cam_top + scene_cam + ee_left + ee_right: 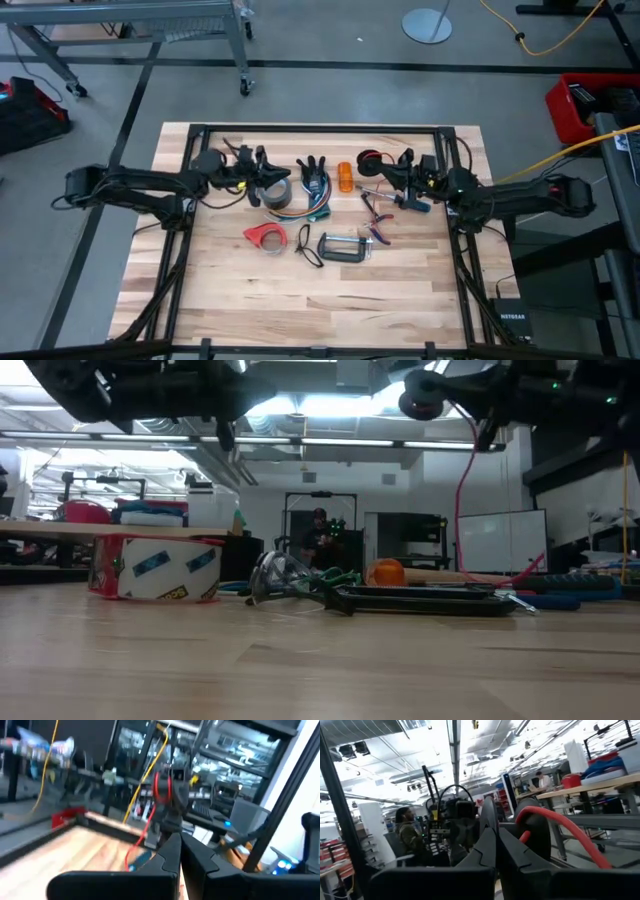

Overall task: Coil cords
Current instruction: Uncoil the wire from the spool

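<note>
The cords (312, 200), a bunch of red, green and blue wires, lie on the table's middle, with a black glove's fingers (312, 165) toward the far edge. A separate red cord (372, 157) is looped at my right gripper (388, 166), which is shut on it above the table's far right. In the low view the red cord (462, 490) hangs down to the table. My left gripper (266, 162) is shut and empty, above the grey tape roll (272, 192), left of the bunch. My right gripper holds the red cord's looped part (555, 822) high above the table, beside a dark round piece (535, 837). The fingers point level toward the table's left. The fingers themselves hide where they meet it. The cord's free length (145, 832) hangs slack to the table.
An orange piece (345, 177) lies right of the bunch. Pliers (378, 225), a metal C-clamp (343, 247), a pair of black-framed glasses (305, 245) and the red tape dispenser (265, 235) lie nearer the front. A person (410, 837) stands in the room beyond.
</note>
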Robot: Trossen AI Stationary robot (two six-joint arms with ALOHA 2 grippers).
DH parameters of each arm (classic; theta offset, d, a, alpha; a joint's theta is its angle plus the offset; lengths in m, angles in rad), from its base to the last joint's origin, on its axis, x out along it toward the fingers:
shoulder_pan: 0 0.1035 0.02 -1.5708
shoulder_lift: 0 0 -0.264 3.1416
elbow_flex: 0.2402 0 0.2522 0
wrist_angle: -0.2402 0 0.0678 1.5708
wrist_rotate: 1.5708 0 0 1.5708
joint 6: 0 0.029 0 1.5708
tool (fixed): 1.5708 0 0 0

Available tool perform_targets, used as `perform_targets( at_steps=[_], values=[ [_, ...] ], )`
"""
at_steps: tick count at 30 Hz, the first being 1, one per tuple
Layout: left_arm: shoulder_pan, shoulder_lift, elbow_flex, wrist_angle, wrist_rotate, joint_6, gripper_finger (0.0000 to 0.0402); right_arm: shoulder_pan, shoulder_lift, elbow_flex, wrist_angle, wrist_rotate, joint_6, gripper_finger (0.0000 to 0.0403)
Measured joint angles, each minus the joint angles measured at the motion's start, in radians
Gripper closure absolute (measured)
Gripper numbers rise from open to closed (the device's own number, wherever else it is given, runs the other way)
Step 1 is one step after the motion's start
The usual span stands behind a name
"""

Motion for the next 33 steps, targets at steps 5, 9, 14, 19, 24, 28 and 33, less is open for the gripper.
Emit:
perform_targets(
  at_steps=[5,9,14,19,24,28,33],
  values=[
    [-0.015,0.093,0.021,0.154,-0.028,0.03,0.0398,0.0,0.142,0.03,0.137,-0.042,0.0,0.0401],
    [-0.036,0.153,0.058,0.174,-0.028,0.032,0.0398,0.0,0.24,0.086,0.179,-0.082,-0.005,0.0401],
    [-0.074,0.216,0.105,0.173,-0.019,0.056,0.0398,0.0,0.344,0.166,0.177,-0.146,-0.025,0.0401],
    [-0.08,0.243,0.127,0.17,-0.031,0.058,0.0398,0.0,0.393,0.211,0.175,-0.205,-0.025,0.0401],
    [-0.08,0.243,0.127,0.163,-0.028,0.043,0.0398,0.0,0.4,0.224,0.15,-0.216,-0.025,0.0401],
    [-0.086,0.243,0.127,0.158,-0.015,-0.008,0.0398,0.0,0.4,0.225,0.129,-0.216,-0.025,0.0401],
    [-0.094,0.243,0.127,0.142,-0.026,0.001,0.0398,0.0,0.4,0.225,0.123,-0.216,-0.025,0.0401]
  ],
)
